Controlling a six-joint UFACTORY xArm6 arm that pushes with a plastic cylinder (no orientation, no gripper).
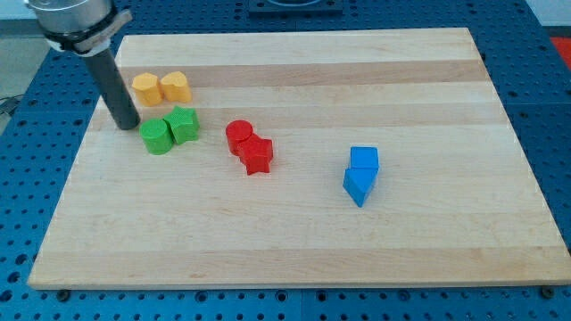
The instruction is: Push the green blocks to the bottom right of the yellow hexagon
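Two green blocks sit side by side at the board's upper left: a round green block and a green star-like block to its right, touching. Above them lie two yellow blocks: a yellow hexagon and a yellow heart-like block. My tip stands on the board just left of the round green block, close to it, and below-left of the yellow hexagon. The dark rod rises from it toward the view's top left.
A red round block and a red star-like block touch near the board's centre. Two blue blocks sit together right of centre. The wooden board lies on a blue perforated table.
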